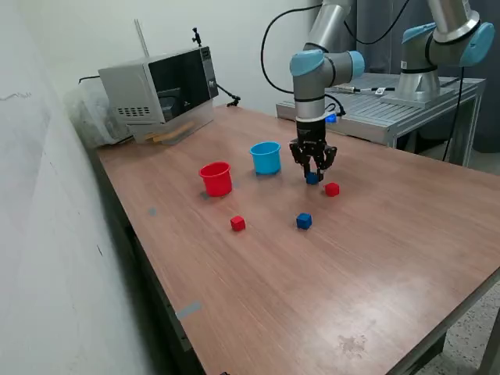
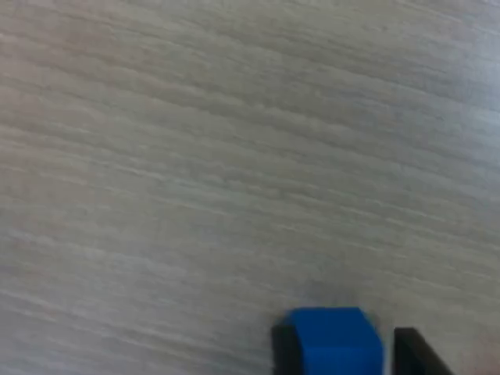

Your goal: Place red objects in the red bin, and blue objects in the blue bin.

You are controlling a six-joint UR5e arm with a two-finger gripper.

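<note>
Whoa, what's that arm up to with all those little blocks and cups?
It is sorting cubes by colour. The gripper is down at the wooden table, its fingers on either side of a blue cube; whether they have clamped it yet is unclear. Another blue cube and two red cubes lie loose on the table. The red cup and light blue cup stand upright nearby.
</note>
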